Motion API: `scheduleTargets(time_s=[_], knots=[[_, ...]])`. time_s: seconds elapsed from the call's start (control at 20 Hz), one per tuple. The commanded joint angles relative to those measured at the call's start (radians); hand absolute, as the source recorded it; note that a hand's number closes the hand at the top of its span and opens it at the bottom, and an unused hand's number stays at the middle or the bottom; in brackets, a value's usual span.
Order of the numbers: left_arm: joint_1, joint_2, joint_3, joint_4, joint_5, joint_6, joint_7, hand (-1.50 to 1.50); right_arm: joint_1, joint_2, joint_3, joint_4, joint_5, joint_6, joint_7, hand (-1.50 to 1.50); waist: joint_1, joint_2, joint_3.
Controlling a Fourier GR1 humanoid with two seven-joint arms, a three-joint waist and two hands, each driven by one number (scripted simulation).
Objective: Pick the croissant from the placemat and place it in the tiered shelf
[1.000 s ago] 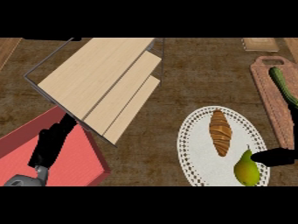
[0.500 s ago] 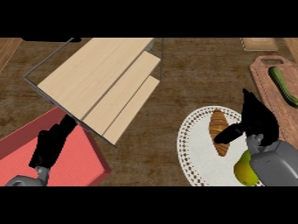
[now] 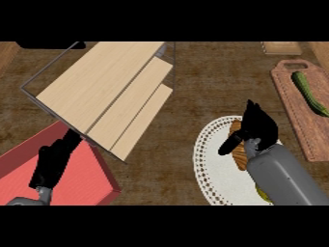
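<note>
The brown croissant (image 3: 238,158) lies on the round white lace placemat (image 3: 211,166) at the lower right, mostly covered by my right hand (image 3: 258,126). That hand sits directly over it, fingers straight and pointing away from me, thumb spread to the left and not closed on the pastry. The tiered shelf (image 3: 104,96), light wooden steps in a thin metal frame, stands at the upper left, well apart from the placemat. My left hand (image 3: 53,160) rests open over the red tray (image 3: 89,181) at the lower left.
A wooden cutting board (image 3: 322,132) with a green cucumber (image 3: 310,91) lies at the right edge. A yellow-green fruit (image 3: 262,196) peeks from under my right forearm on the placemat. Bare dark counter separates shelf and placemat.
My right hand has come in from the right edge and moved left onto the placemat, now covering the croissant; its forearm hides most of the fruit. The left hand stayed still.
</note>
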Motion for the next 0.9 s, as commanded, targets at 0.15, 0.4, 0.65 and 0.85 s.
scheduleTargets(time_s=[0.15, 0.4, 0.65, 0.85], knots=[[-0.014, -0.009, 0.018, 0.071, -0.001, -0.026, -0.027, 0.00, -0.060, 0.068, -0.031, 0.129, 0.099, 0.035, 0.203, -1.50, -0.012, 0.007, -0.007], [-0.042, -0.040, 0.005, 0.021, -0.010, -0.003, 0.043, 0.00, -0.054, 0.078, -0.073, 0.175, 0.130, 0.066, 0.169, -1.50, -0.016, 0.005, -0.006], [-0.004, -0.046, -0.002, 0.023, -0.035, 0.000, 0.021, 0.00, -0.059, 0.148, -0.071, 0.170, 0.180, 0.099, 0.207, -1.50, -0.015, 0.004, -0.006], [0.029, -0.060, 0.008, 0.024, -0.042, 0.005, -0.013, 0.00, -0.014, 0.130, -0.119, 0.203, 0.194, 0.089, 0.124, -1.50, -0.016, 0.004, -0.006]])
